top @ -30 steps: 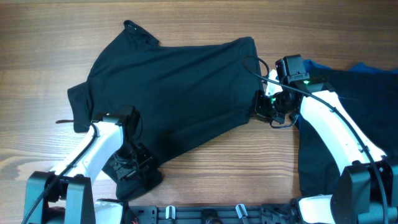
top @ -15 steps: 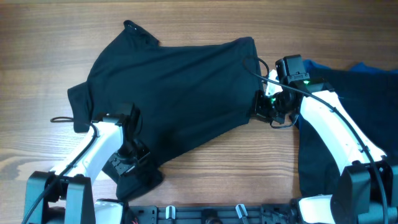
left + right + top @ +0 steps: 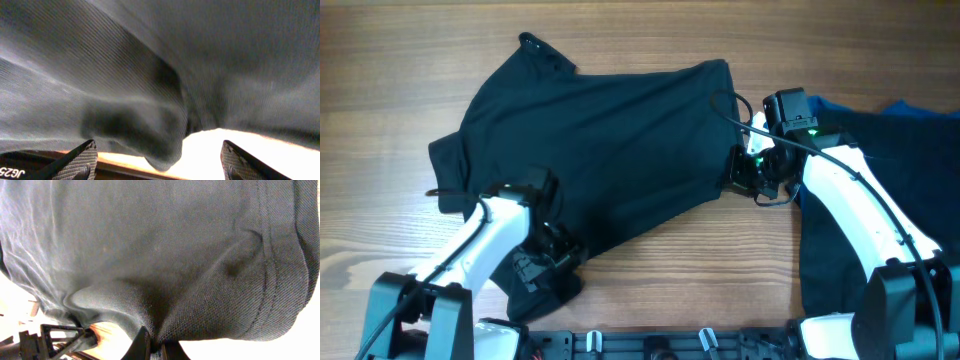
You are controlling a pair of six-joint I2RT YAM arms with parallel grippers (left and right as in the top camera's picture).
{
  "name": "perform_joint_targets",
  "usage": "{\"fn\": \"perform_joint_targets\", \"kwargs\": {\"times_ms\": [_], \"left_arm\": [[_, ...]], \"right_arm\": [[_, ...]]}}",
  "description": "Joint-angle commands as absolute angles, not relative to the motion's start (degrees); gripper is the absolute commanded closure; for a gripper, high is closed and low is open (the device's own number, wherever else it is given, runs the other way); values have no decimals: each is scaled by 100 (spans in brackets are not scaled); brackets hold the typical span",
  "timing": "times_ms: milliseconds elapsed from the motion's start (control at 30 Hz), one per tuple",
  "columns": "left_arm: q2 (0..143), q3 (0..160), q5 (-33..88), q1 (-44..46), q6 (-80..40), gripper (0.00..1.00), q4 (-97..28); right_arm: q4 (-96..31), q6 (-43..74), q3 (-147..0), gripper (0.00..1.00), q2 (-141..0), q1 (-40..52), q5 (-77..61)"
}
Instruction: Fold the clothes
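Note:
A black short-sleeved shirt of the clothes lies spread over the middle of the table, collar at the upper left. My left gripper is at the shirt's lower-left edge. In the left wrist view it stands open, with a loose fold of shirt fabric hanging between the wide-apart fingertips, untouched by either. My right gripper is shut on the shirt's right edge; in the right wrist view its jaws pinch a bunched fold of the shirt.
More clothes lie heaped at the right under my right arm: black garments and a bright blue one. A bunch of black fabric sits by the front edge under my left arm. Bare wooden table surrounds the shirt.
My left gripper has opened and let go of the shirt's lower-left edge, shifting a little to the right. The right gripper keeps its hold and has not moved.

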State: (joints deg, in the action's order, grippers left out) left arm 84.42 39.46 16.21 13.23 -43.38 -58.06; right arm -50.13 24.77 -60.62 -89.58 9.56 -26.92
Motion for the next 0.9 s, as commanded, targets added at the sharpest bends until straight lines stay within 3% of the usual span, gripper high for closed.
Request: {"fn": "perform_joint_targets", "kwargs": {"times_ms": [0, 33, 167, 367, 400, 467, 500, 733, 867], "left_arm": [[8466, 3898, 1310, 2091, -4967, 32, -5927], [8506, 3898, 1205, 2237, -5240, 36, -6010], [8805, 3892, 1039, 2427, -5693, 36, -6066], [9268, 3887, 1033, 2427, -5920, 49, -5406], [9317, 3887, 1039, 2425, -5922, 56, -5391], [9356, 3887, 1041, 2427, -5916, 92, -5498], [9334, 3889, 1044, 2425, -5916, 96, -5634], [9059, 4630, 731, 1813, -5061, 96, -7365], [9004, 5441, -8, 1245, -4595, 96, -7568]], "right_arm": [[-5015, 2397, -6117, 96, -8980, 930, -2633], [-5015, 2397, -6117, 96, -8980, 930, -2633], [-5015, 2397, -6117, 96, -8980, 930, -2633], [-5017, 2394, -6117, 96, -8980, 930, -2633], [-5017, 2397, -6117, 96, -8980, 930, -2635], [-5017, 2397, -6117, 96, -8980, 930, -2635], [-5015, 2397, -6117, 96, -8980, 930, -2635], [-5009, 2427, -6117, 96, -8980, 930, -2550], [-5087, 2593, -6071, 96, -8980, 932, -1968]]}}
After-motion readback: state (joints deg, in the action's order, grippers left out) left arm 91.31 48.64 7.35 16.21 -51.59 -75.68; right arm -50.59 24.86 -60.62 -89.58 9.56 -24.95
